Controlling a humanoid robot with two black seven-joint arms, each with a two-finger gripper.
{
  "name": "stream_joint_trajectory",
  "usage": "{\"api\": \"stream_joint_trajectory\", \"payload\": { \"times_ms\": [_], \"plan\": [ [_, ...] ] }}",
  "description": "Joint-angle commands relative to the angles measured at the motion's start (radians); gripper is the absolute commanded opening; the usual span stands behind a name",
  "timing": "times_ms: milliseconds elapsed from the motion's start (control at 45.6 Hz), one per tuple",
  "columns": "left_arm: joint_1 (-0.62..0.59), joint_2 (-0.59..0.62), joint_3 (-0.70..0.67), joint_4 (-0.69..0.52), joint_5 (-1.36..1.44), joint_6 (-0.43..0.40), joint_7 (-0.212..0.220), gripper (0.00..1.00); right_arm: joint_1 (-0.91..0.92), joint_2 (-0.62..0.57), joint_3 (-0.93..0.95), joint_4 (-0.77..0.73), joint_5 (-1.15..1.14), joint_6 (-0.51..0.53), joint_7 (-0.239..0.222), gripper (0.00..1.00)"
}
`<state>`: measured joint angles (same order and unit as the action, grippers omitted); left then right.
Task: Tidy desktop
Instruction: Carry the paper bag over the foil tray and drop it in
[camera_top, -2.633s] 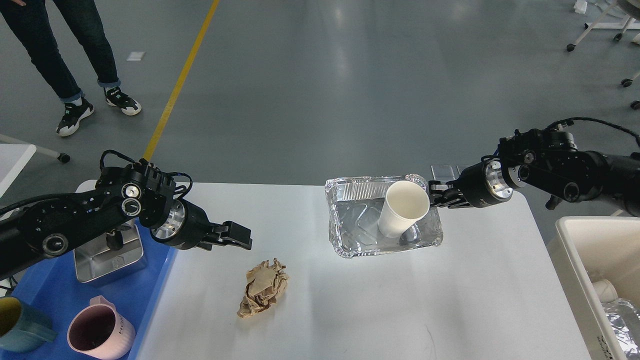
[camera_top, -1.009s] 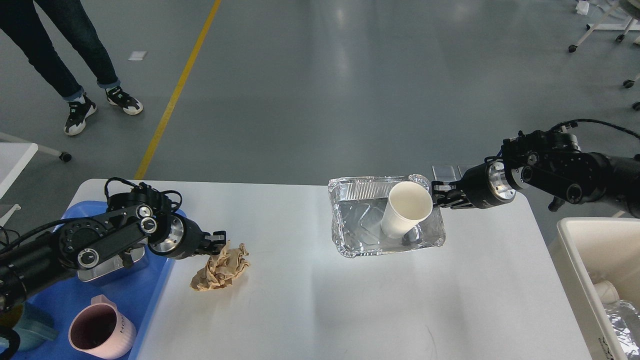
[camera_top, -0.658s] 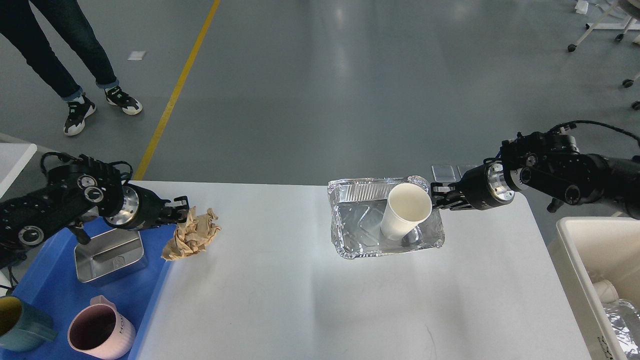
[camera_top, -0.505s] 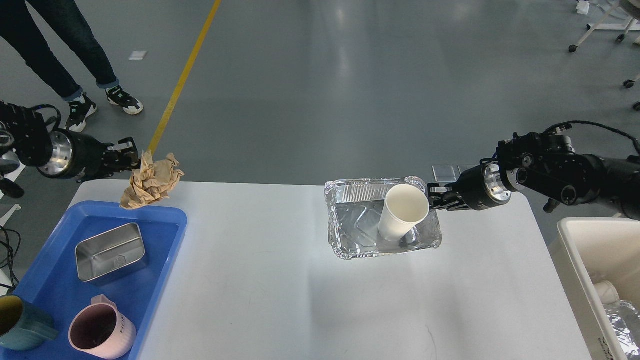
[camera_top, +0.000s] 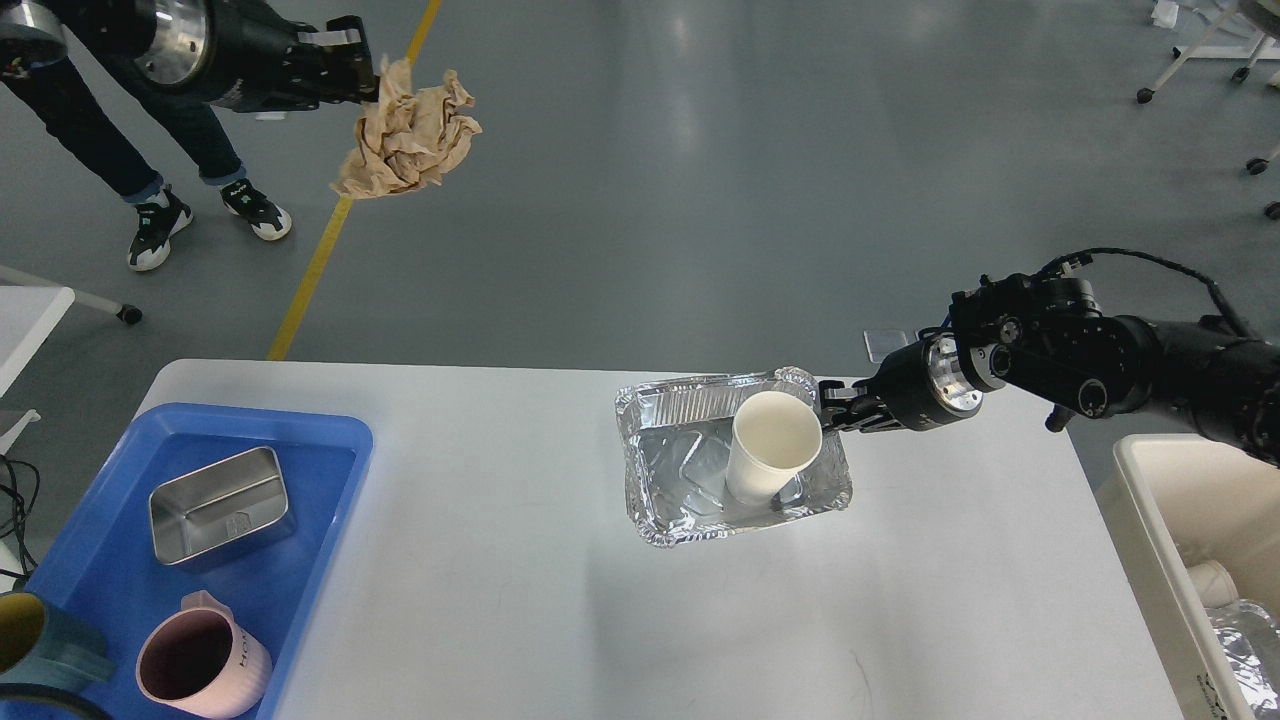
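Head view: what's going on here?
Desk cleanup, mid-run. The left tool holds a crumpled brown paper wad high in the air, well off the desktop. The right tool is at the far right rim of the foil tray, which has a white paper cup standing in it; whether it grips the rim is unclear. The blue tray on the left carries a metal tin and a pink mug.

You see a glossy grey floor (camera_top: 700, 180) crossed by a yellow line (camera_top: 330, 240), with white wheeled furniture legs (camera_top: 1195, 50) at far right.
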<state>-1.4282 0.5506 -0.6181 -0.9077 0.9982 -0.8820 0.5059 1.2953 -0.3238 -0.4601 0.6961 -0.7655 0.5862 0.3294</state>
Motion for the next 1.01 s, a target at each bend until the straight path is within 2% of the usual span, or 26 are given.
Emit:
{"api": "stream_joint_trajectory", "payload": {
  "times_ms": [0,351,614,856,921,943,987],
  "plan": [
    [-0.028,-0.129,0.052,0.041,-0.001,0.003,0.002,0.00,0.006,0.006,0.000,-0.013,0.002,0.004,-0.001,0.00],
    [-0.017,-0.389,0.155,0.047,0.005,0.032,0.008,0.00,0.006,0.029,0.000,-0.056,0.003,0.015,-0.001,0.00],
    [0.002,-0.474,0.294,0.047,0.008,0.037,0.006,0.00,0.018,0.029,0.000,-0.058,0.005,0.017,-0.001,0.00],
    [0.037,-0.503,0.305,0.049,0.017,0.049,0.008,0.01,0.021,0.029,0.000,-0.056,0.005,0.017,-0.001,0.00],
    [0.043,-0.508,0.304,0.055,0.016,0.077,0.008,0.13,0.021,0.028,0.000,-0.058,0.005,0.017,-0.001,0.00],
    [0.046,-0.509,0.304,0.058,0.014,0.087,0.006,0.23,0.021,0.028,0.000,-0.056,0.005,0.017,-0.001,0.00],
    [0.051,-0.512,0.304,0.059,0.013,0.109,0.006,0.51,0.021,0.028,0.000,-0.056,0.005,0.017,-0.001,0.00]
  ]
}}
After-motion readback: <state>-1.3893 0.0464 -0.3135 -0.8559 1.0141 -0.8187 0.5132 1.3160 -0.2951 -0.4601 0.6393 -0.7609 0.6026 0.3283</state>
